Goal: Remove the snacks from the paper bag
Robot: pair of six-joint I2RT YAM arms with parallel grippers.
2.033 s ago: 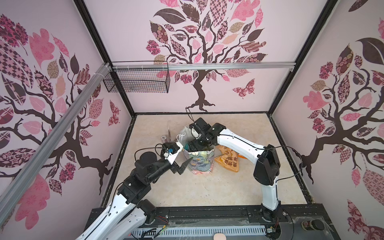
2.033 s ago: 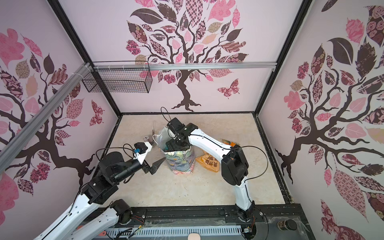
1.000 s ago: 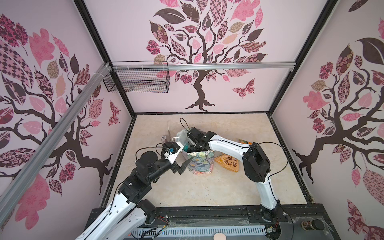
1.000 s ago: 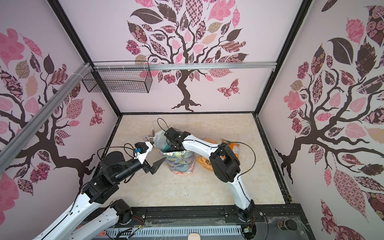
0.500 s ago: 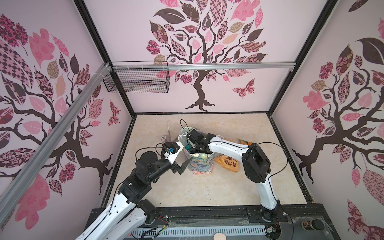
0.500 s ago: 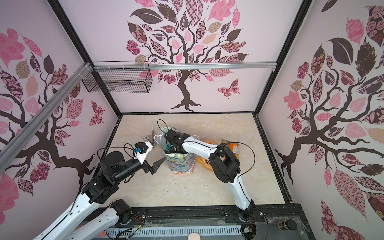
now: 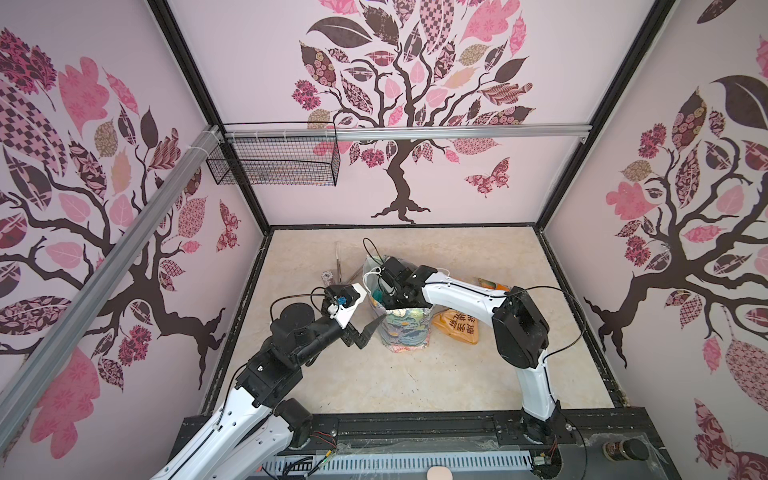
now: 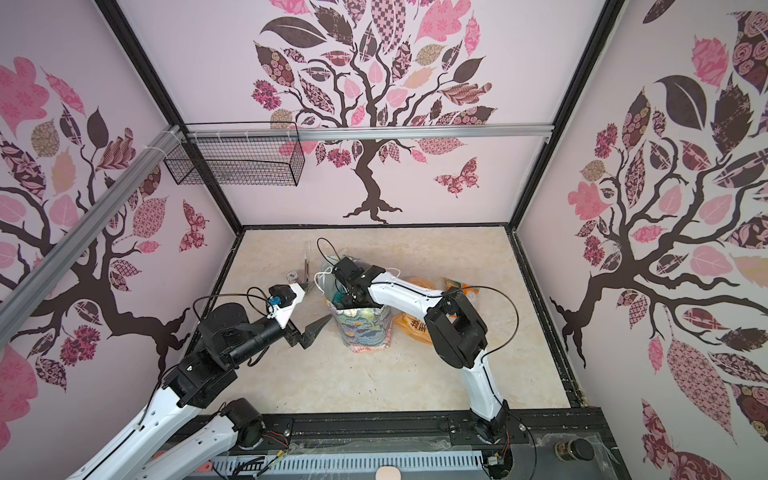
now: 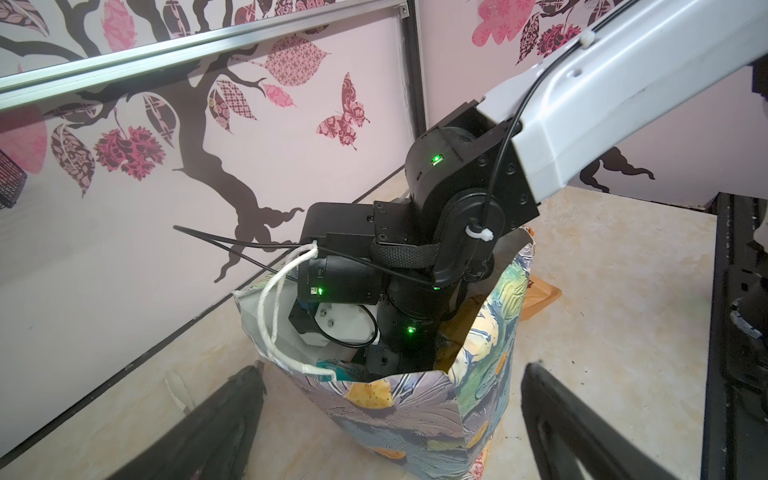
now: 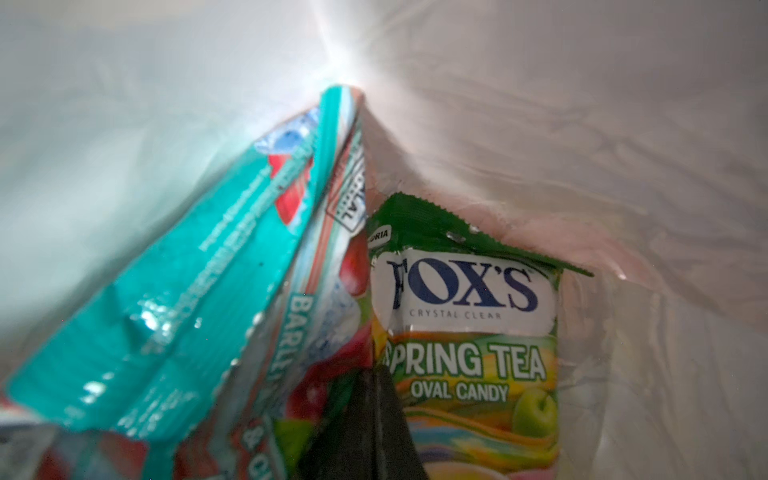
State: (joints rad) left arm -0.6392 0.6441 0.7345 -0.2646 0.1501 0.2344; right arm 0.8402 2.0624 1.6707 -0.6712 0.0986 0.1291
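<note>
- Your right gripper (image 10: 361,419) was down inside the bag (image 7: 405,332), which stood upright in the middle of the table (image 7: 415,395). Its jaws were clenched tight where the teal packet (image 10: 187,311) met the FOX'S packet (image 10: 469,332). Whether they had caught an edge of film could not be told.
- Your left gripper (image 9: 395,370) hung released, jaws wide, short of the bag and above its rim and touching nothing.
- At least two snacks showed inside the bag, leaning on its white lining. An orange packet (image 7: 457,326) lay out on the table, just beside the bag.
- The packets looked light, crinkly and slick, so a pinch on a flat face would likely slide off. The FOX'S packet's serrated top seal, flat and stiffer, looked the best place to take hold.
- The bag was thin paper and likely to tip or lift with a snagged packet. Your left gripper was too high and too far off to steady its wall.
- One cord handle (image 9: 260,320) looped against the right wrist and could catch on the way out.
</note>
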